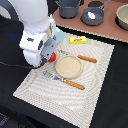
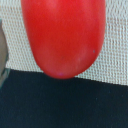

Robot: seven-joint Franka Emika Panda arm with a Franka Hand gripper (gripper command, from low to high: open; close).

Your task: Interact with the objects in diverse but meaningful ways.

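— Over the placemat [image 1: 95, 82], at nine o'clock from the plate [image 1: 67, 66], I have the arm low. The tomato [image 2: 64, 35] fills the wrist view, just above the mat's edge.

— Is it gripped?

— No; the fingers are open.

— And the rest?

— By my reading, untouched: yellow packet [image 1: 77, 40] at twelve o'clock of the plate, frying pan [image 1: 93, 16] beyond it holding a white piece [image 1: 91, 15]. Most of the task remains.
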